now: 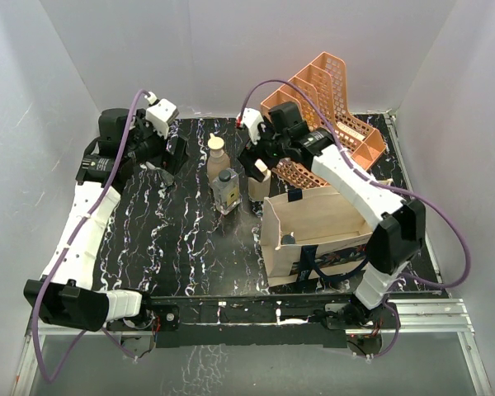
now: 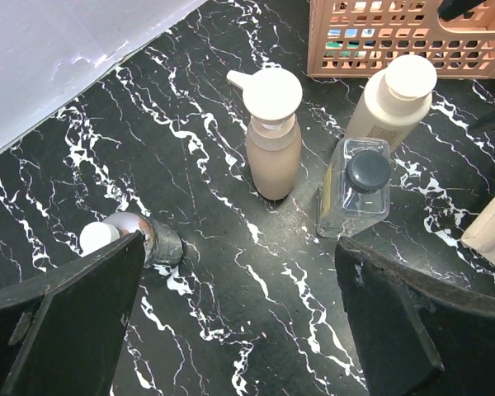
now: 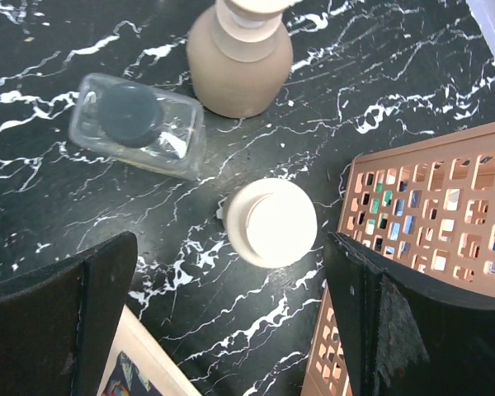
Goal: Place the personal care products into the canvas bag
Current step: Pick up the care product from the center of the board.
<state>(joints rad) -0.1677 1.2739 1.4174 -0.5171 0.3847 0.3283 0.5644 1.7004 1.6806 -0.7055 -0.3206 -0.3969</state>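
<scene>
The canvas bag (image 1: 318, 221) stands open at the front right, one dark-capped clear bottle (image 1: 288, 238) inside. On the table stand a tan bottle (image 1: 218, 158), a square clear glass bottle (image 1: 226, 190) and a cream bottle (image 1: 260, 178). The silver bottle (image 2: 144, 238) lies on its side by my left finger. My left gripper (image 1: 167, 161) is open and empty above the table next to it. My right gripper (image 1: 258, 159) is open, hovering over the cream bottle's white cap (image 3: 272, 221), with the clear bottle (image 3: 136, 124) and tan bottle (image 3: 239, 58) beyond.
A peach mesh file organizer (image 1: 330, 115) lies at the back right, close to my right finger (image 3: 421, 322). The bag's edge (image 3: 140, 363) is just below my right gripper. White walls enclose the table on three sides.
</scene>
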